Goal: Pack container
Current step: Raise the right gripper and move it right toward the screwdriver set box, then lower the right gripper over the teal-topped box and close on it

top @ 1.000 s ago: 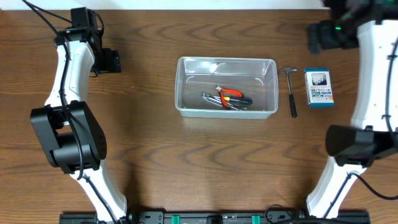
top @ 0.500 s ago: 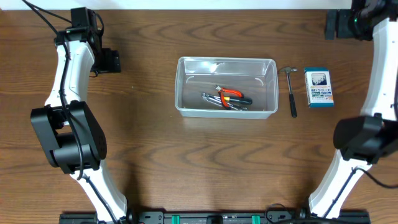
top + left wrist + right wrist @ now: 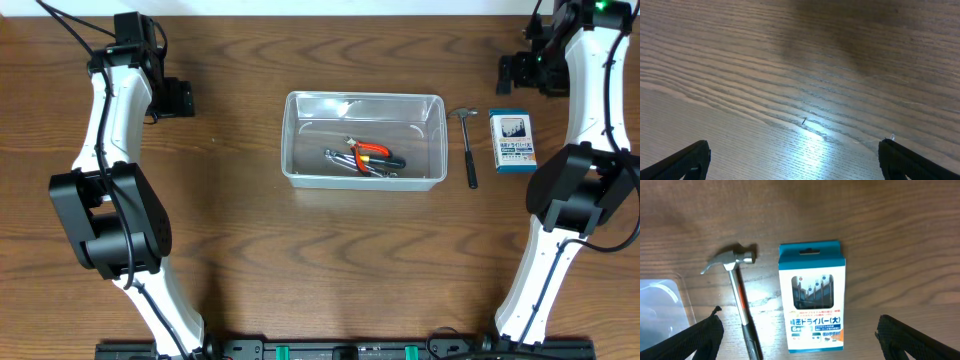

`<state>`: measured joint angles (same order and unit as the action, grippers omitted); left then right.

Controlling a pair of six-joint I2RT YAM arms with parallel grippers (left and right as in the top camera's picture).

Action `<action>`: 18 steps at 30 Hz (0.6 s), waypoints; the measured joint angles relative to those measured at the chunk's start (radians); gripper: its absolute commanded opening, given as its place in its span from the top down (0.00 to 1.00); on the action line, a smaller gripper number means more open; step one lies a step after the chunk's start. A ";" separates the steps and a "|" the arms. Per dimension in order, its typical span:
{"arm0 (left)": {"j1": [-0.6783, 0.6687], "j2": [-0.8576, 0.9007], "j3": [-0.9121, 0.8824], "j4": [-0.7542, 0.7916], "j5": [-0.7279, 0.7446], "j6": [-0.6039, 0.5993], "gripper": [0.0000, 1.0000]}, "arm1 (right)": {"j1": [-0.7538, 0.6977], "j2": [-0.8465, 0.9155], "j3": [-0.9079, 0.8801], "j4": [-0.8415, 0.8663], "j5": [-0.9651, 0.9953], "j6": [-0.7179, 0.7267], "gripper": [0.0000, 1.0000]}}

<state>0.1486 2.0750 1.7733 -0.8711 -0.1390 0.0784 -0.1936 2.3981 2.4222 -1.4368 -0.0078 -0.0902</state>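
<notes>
The clear plastic container (image 3: 300, 108) stands mid-table, and its corner shows in the right wrist view (image 3: 660, 305). Inside lie orange-handled pliers (image 3: 370, 152) and some metal tools. A small hammer (image 3: 469, 150) (image 3: 737, 292) lies just right of the tub. A blue-and-white box (image 3: 512, 140) (image 3: 812, 295) lies right of the hammer. My right gripper (image 3: 520, 72) (image 3: 800, 340) hovers open just beyond the box's far end, holding nothing. My left gripper (image 3: 178, 98) (image 3: 795, 162) is open over bare wood at the far left.
The table's far edge runs close behind both grippers. My right arm's white links (image 3: 590, 110) reach along the right side of the table past the box. Brown wood tabletop (image 3: 340, 260) spreads in front of the tub.
My right gripper swung out to the right, then came back left and nearer, ending beyond the box. The right arm's elbow shifted along with it. The left arm has not moved.
</notes>
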 measured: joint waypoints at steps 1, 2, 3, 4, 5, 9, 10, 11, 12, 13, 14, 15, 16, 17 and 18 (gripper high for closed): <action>0.000 0.000 0.000 0.000 0.000 0.000 0.02 | 0.000 0.002 0.000 -0.005 0.000 0.003 0.01; 0.000 0.000 0.000 0.000 0.000 0.000 0.02 | 0.000 0.003 0.000 -0.009 0.000 0.004 0.01; 0.000 0.000 0.000 0.000 0.000 0.000 0.02 | 0.000 0.004 0.000 -0.018 0.000 0.004 0.01; 0.000 0.000 0.000 0.000 0.000 0.000 0.02 | 0.000 0.004 0.000 -0.021 0.000 0.004 0.01; 0.000 0.000 0.000 0.000 0.000 0.000 0.02 | -0.002 0.008 0.000 -0.029 0.000 0.004 0.01; 0.000 0.000 0.000 0.000 0.000 0.000 0.02 | -0.019 0.028 0.000 -0.051 -0.003 0.004 0.01; 0.000 0.000 0.000 0.000 0.000 0.000 0.02 | -0.026 0.034 0.000 -0.055 -0.003 0.004 0.01; 0.000 0.000 0.000 0.000 0.000 0.000 0.02 | -0.033 0.041 0.000 -0.058 -0.003 0.004 0.01; 0.000 0.000 0.000 0.000 0.000 0.000 0.02 | -0.039 0.048 0.000 -0.059 -0.003 0.004 0.01; 0.000 0.000 0.000 0.000 0.000 0.000 0.02 | -0.049 0.051 -0.001 -0.060 -0.003 0.004 0.01; 0.000 0.000 0.000 0.000 0.000 0.000 0.02 | -0.055 0.053 -0.002 -0.061 -0.003 0.004 0.01; 0.000 0.000 0.000 0.000 0.000 0.000 0.02 | -0.061 0.053 -0.002 -0.062 -0.003 0.004 0.01; 0.000 0.000 0.000 0.000 0.000 0.000 0.02 | -0.066 0.053 -0.002 -0.061 -0.003 0.004 0.01; 0.000 0.000 0.000 0.000 0.000 0.000 0.02 | -0.070 0.053 -0.002 -0.060 -0.002 0.004 0.01; 0.000 0.000 0.000 0.000 0.000 0.000 0.02 | -0.072 0.053 -0.002 -0.058 -0.002 0.004 0.01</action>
<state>0.1486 2.0750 1.7733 -0.8707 -0.1390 0.0784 -0.2657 2.4508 2.4207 -1.4952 -0.0097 -0.0864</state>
